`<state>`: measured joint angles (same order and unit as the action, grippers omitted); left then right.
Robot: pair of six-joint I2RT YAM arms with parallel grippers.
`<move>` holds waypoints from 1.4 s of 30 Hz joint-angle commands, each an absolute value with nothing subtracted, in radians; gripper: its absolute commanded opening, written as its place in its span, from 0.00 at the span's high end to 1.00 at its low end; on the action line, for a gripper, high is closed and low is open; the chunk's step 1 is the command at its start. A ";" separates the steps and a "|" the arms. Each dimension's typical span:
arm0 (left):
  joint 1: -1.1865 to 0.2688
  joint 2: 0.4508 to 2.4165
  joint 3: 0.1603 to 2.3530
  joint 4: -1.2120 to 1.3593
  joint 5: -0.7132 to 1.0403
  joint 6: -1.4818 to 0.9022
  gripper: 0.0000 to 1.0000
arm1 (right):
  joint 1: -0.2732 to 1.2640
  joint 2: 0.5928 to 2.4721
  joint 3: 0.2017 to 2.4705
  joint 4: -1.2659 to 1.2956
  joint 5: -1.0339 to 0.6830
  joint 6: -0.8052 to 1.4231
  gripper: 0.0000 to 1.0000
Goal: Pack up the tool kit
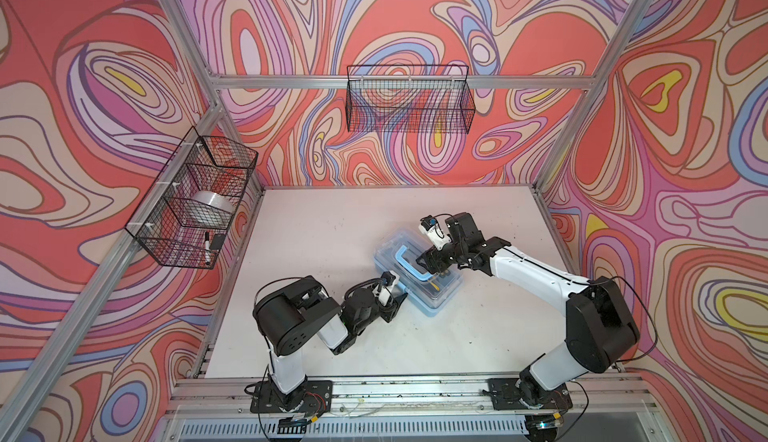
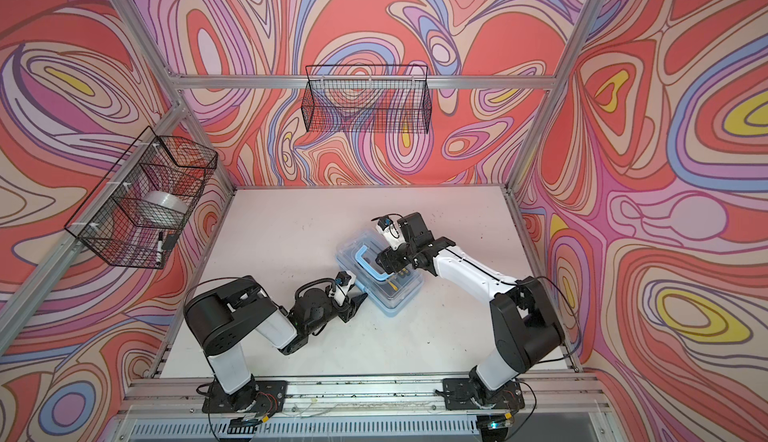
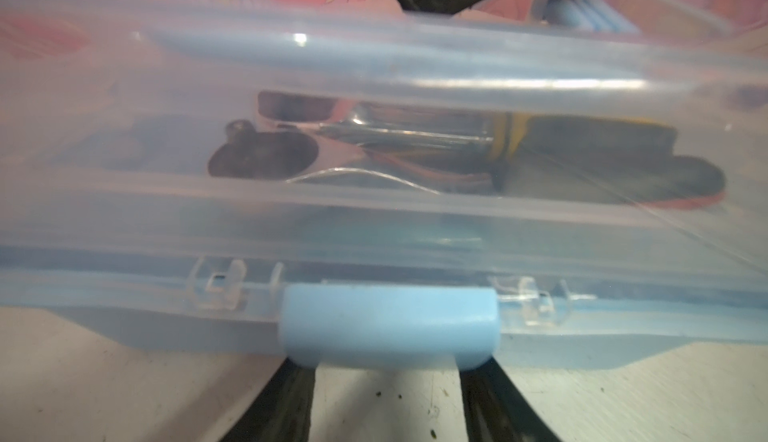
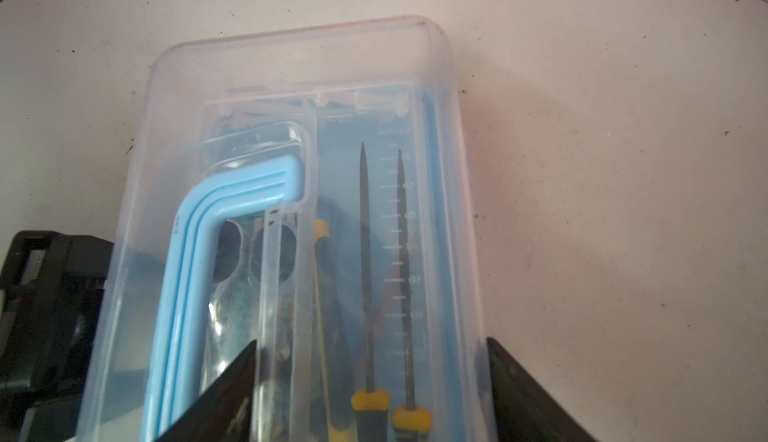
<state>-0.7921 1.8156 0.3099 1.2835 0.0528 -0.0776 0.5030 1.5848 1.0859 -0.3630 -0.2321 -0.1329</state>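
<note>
Tool kit case (image 1: pixel 432 301), lid (image 4: pixel 291 66) down, on the white table (image 1: pixel 332 232). Its long side lies crosswise just ahead of my left claw (image 1: pixel 401 296), the nearer one, whose parted fingers (image 3: pixel 286 402) flank the blue latch (image 3: pixel 388 323). My right claw (image 4: pixel 372 342), spread wide, straddles the lid from above.

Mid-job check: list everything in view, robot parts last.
tool case: one, light blue, clear lid down, mid-table
handle: one, blue, flat on lid
latch: one, blue, case's side
pointed tools: two, dark with yellow collars, inside case
wire baskets: two, black, one on back wall, one on left wall
tape roll: one, silvery, left basket
marker: one, black-white, left basket
table: one, white, under everything
left arm: white-black, jaws apart astride latch
right arm: white-black, jaws apart over lid
</note>
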 commanded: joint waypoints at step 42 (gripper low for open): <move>-0.795 1.782 0.364 1.362 0.040 0.000 0.44 | 0.517 1.652 1.009 -0.510 -0.223 -0.101 0.33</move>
